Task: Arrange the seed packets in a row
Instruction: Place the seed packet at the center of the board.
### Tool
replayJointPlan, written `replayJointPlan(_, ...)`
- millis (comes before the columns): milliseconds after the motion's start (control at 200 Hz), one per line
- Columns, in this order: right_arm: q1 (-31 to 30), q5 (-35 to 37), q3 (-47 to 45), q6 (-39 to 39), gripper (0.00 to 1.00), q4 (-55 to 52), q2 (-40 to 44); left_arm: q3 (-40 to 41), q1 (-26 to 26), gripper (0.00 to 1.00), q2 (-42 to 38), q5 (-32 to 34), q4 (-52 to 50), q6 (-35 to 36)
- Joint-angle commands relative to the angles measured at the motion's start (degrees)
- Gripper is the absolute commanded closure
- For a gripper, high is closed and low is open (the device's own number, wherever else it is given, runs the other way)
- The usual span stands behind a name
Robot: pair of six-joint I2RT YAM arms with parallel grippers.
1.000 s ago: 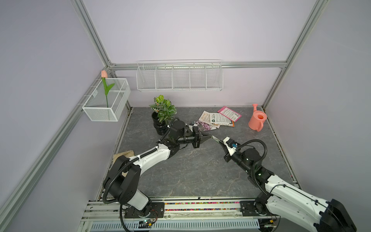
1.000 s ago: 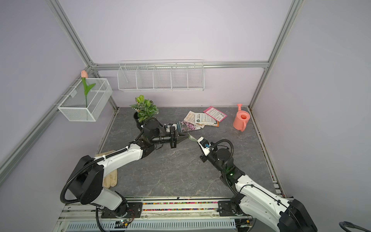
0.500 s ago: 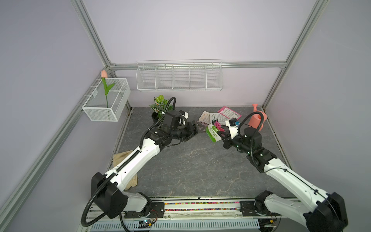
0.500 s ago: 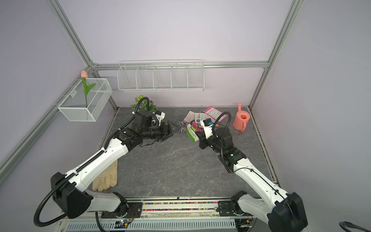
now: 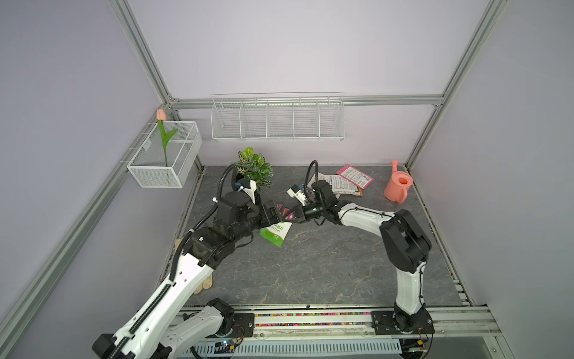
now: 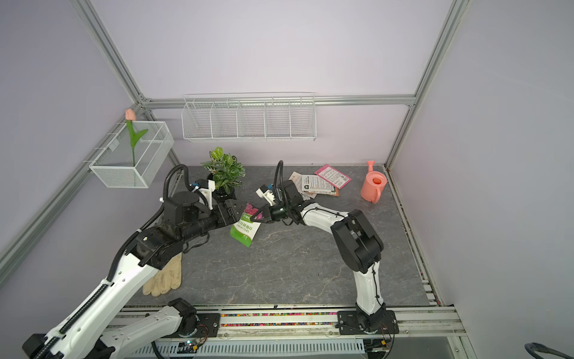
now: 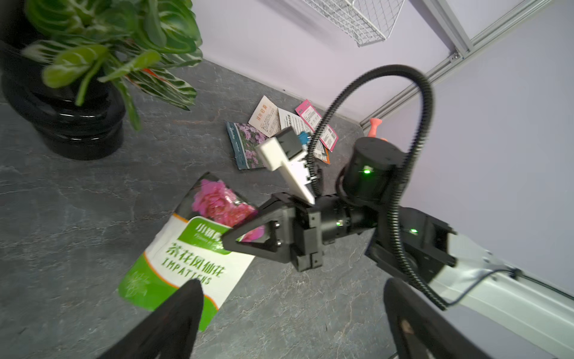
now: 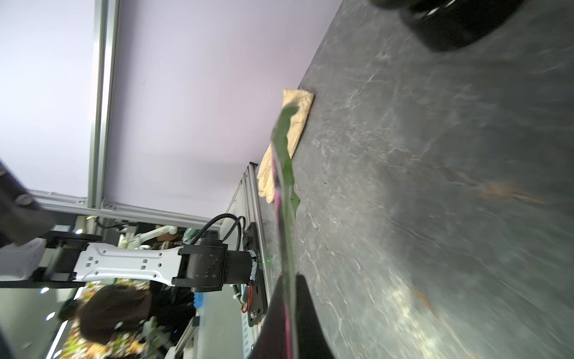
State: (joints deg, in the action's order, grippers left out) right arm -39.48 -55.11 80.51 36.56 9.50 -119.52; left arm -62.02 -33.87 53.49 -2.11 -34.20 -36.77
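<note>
Green-white flat seed packet, pink flower picture (image 7: pixel 192 264), pinched at edge between closed right gripper (image 7: pixel 225 241) jaws; left gripper (image 7: pixel 292 284) gapes empty just beside; lay it flat, square, before letting go

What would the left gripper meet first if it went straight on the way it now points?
Most likely the green seed packet, which hangs from the shut right gripper right ahead of the open left gripper; depth is hard to judge.

Green-and-white packet (image 7: pixel 192 264) with pink blooms, second packet (image 7: pixel 243 143) seemingly purple-flowered, coral watering can (image 5: pixel 397 188), grey veined tabletop (image 5: pixel 326 264)
</note>
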Motion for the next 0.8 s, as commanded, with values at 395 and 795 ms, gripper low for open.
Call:
replayJointPlan(395,-10.9,-7.0,29.7,-1.4,0.93,-17.4,-24.3,4.0,0.6,0.02,-7.4,4.9,-4.0,3.4)
replayJointPlan(795,-14.5,1.4,44.1,-8.6,0.88,-35.5,-32.8,5.1,0.6,0.01,-9.5,5.3,-4.7,3.3)
